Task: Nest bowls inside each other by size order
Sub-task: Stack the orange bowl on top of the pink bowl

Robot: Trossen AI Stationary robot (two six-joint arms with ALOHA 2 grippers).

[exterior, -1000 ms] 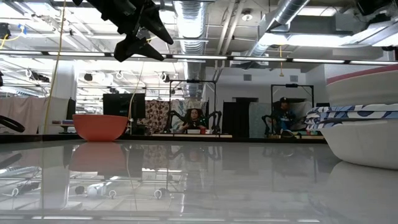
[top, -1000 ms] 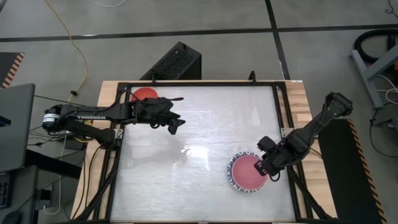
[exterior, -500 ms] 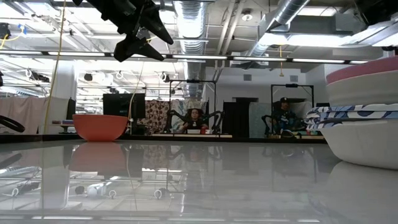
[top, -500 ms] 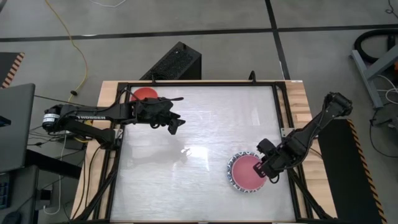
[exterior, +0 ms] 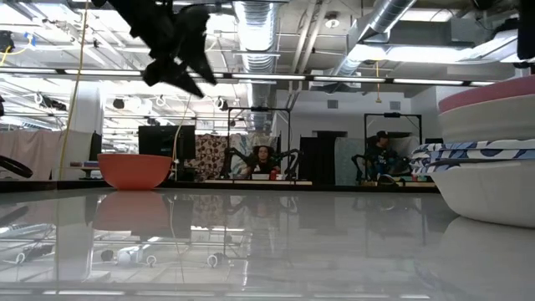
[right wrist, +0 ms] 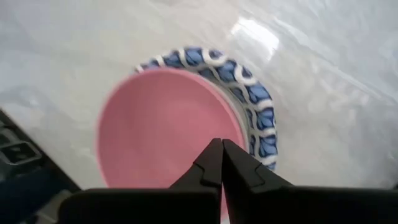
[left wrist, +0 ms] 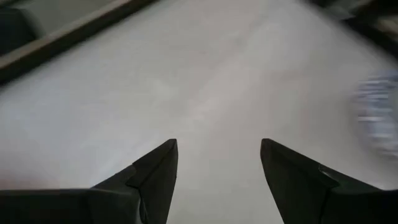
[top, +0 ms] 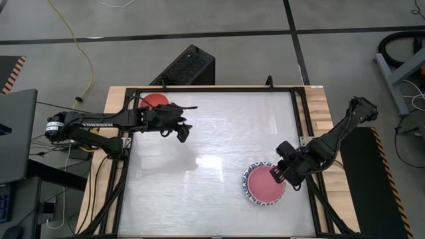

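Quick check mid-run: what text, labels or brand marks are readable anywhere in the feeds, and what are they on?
"TROSSEN": white lettering on the left arm, high view; small, only just legible.
No other text is readable: none shows on the pink bowl, the blue-rimmed bowl under it, or the red bowl.

Robotics lab: exposed ceiling ducts (exterior: 259, 21), more robot rigs (exterior: 261, 159) behind.

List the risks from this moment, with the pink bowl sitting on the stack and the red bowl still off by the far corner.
1. The right gripper, fingers shut, hangs over the edge of the round pink bowl topping the blue-patterned stack; a careless move could clip and shift it.
2. The round red bowl sits close to the table's frame beside the left arm, so the open left gripper may have little room to grasp it.
3. The glossy white tabletop could let bowls slide.
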